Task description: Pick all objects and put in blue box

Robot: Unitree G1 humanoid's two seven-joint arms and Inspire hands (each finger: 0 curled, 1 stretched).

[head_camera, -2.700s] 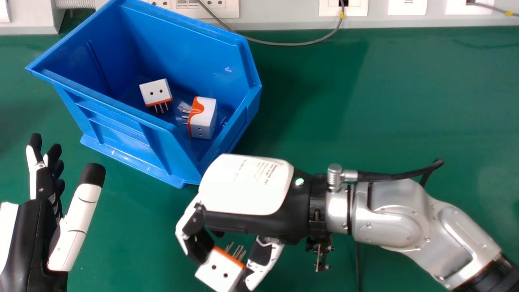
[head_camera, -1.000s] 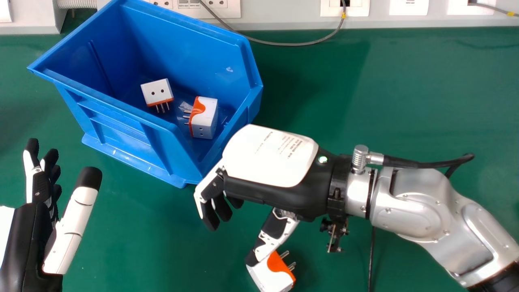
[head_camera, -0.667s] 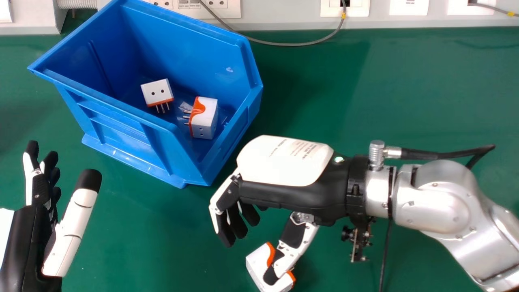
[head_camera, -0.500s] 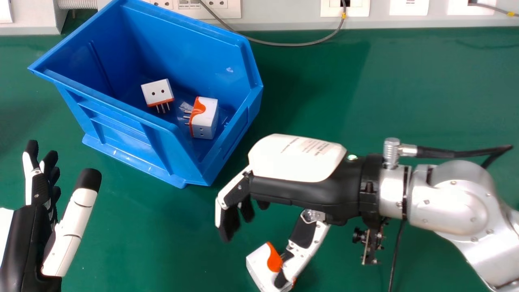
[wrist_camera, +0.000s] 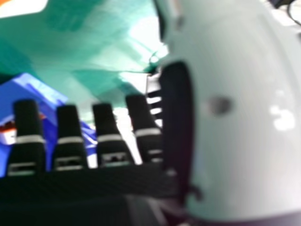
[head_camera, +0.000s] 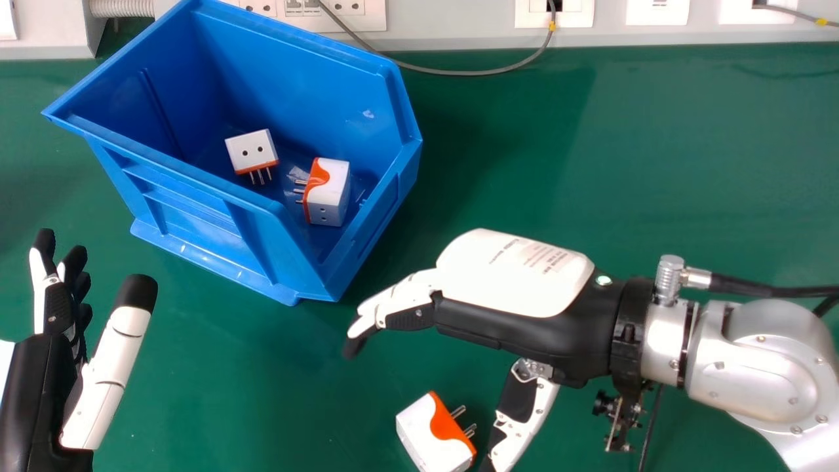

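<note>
Green tabletop, with the blue box at its far left; my right hand is spread wide, fingers extended, thumb well apart from them, and my left hand lies at near left. The white-and-orange adapter rests on the tabletop near my right thumb, long axis slanting far-left to near-right, prongs pointing right and slightly away.

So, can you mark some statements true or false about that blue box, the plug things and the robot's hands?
Two plug adapters lie in the blue box. True.
The right hand is gripping an adapter. False: it is open and holds nothing.
The third adapter lies on the green table. True.
The left hand is inside the box. False: it is outside, nearer the robot.
</note>
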